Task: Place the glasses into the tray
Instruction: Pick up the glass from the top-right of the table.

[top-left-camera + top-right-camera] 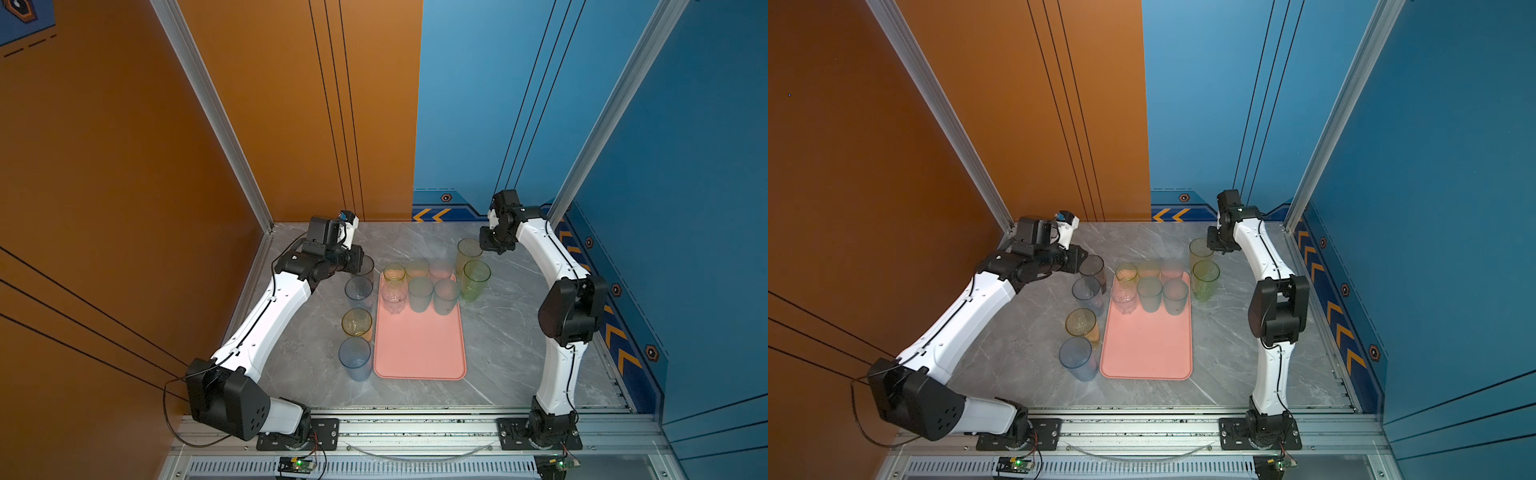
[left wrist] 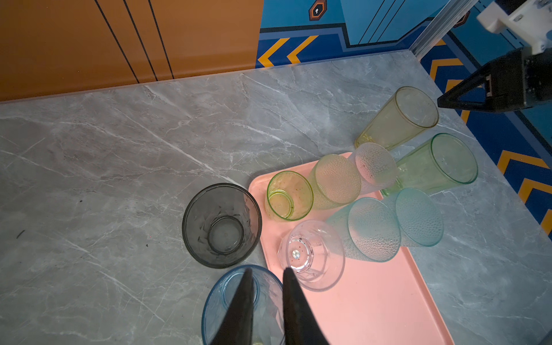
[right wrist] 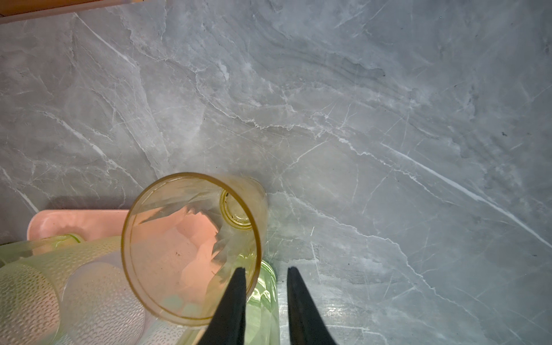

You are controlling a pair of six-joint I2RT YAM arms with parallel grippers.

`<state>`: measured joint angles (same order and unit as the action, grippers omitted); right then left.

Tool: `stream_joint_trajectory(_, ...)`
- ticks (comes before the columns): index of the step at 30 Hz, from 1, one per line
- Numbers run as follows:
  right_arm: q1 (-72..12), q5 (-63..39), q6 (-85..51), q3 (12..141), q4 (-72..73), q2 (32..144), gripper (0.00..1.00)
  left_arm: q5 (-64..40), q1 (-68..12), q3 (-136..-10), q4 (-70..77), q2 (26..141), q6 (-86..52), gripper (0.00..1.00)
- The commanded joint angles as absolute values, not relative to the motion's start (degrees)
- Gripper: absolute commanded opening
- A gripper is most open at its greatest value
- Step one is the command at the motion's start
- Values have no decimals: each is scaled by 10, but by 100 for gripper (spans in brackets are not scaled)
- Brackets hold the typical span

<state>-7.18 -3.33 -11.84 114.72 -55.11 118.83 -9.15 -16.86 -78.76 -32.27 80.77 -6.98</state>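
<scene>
The salmon-pink tray (image 1: 419, 353) lies mid-table; several glasses stand at its far end, among them a clear one (image 2: 312, 254) and two teal ones (image 1: 420, 293). Left of the tray stand a grey glass (image 2: 222, 225), a blue-grey glass (image 2: 242, 304), an amber glass (image 1: 356, 322) and a blue glass (image 1: 354, 357). To its right stand a tall yellow glass (image 3: 191, 248) and a green glass (image 1: 476, 278). My left gripper (image 2: 268, 268) hovers over the blue-grey glass's rim, jaws slightly apart, holding nothing. My right gripper (image 3: 266, 268) hangs by the yellow glass's rim, jaws apart and empty.
The grey marble table (image 1: 498, 353) is walled in orange on the left and blue on the right, with metal posts at the back corners. The near half of the tray holds no glasses. Both arm bases sit on the front rail.
</scene>
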Motion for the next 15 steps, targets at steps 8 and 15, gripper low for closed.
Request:
stream_joint_trajectory(8,-80,-49,-121,1171,-570,1227,23,-104,-164,-790,-311,816,-70,20)
stream_joint_trajectory(15,-81,-50,-123,1179,-570,1240,19,-105,-164,-788,-308,817,-69,20)
